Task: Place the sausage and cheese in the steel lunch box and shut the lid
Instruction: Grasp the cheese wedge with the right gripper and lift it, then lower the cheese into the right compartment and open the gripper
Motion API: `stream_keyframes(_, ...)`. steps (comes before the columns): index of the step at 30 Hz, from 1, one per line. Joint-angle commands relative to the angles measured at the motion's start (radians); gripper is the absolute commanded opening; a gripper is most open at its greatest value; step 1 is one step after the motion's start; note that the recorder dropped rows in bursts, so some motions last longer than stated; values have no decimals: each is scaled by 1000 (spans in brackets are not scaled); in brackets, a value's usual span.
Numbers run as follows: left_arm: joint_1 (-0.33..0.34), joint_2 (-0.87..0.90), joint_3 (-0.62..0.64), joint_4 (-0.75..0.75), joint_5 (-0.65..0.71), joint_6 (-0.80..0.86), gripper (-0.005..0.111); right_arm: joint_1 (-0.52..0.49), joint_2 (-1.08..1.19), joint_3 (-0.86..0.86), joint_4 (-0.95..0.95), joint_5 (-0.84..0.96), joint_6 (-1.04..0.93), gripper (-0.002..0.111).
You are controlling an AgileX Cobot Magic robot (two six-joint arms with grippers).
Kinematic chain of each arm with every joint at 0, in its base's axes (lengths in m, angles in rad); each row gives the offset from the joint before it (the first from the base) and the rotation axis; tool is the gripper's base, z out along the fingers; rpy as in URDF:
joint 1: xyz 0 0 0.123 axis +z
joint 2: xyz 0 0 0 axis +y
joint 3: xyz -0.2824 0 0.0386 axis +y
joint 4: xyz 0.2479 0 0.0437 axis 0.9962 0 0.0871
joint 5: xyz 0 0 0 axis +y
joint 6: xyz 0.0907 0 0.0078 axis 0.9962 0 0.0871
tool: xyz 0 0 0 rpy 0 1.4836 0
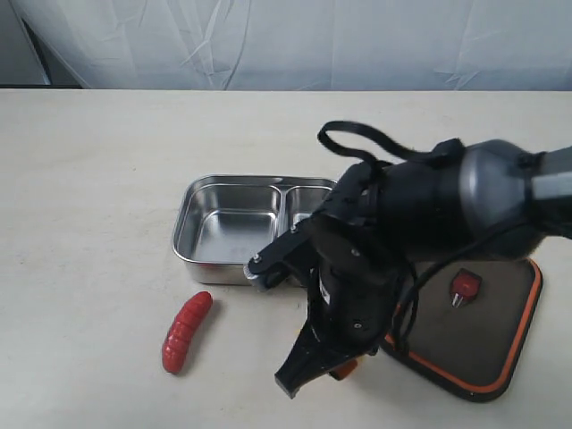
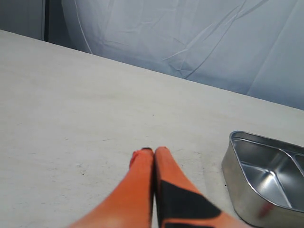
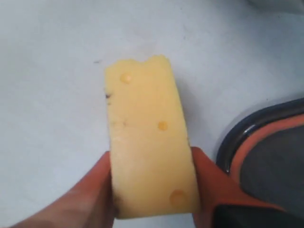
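Beside the lid (image 1: 487, 344), the right gripper (image 3: 151, 159) clamps the cheese (image 3: 145, 128); the left gripper (image 2: 153, 153) sits closed, empty. Next, likely: lift it into the box (image 1: 219, 228).

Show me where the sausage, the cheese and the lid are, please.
sausage (image 1: 186, 332): exterior view, middle of its red ribbed body.
cheese (image 3: 149, 142): right wrist view, centre of its broad yellow face.
lid (image 1: 483, 335): exterior view, middle of its dark panel.
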State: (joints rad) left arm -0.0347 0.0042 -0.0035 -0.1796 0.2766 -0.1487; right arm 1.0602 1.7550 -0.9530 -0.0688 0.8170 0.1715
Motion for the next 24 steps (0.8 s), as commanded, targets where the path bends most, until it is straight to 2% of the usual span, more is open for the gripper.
stream_keyframes(1, -5, -4, 3, 1, -7, 2, 0, 1, -146, 0, 34, -9, -7, 0)
stream_keyframes(5, -5, -4, 3, 1, -7, 2, 0, -14, -260, 0, -21, -109, 36, 0)
stream_keyframes(11, -5, -4, 3, 1, -7, 2, 0, -107, -256, -7, -291, -250, 326, 0)
stream_keyframes(17, -5, -4, 3, 1, -7, 2, 0, -197, -99, -93, -260, -236, 242, 0)
stream_keyframes(24, -5, -4, 3, 1, -7, 2, 0, -200, 56, -200, -190, -210, 164, 0)
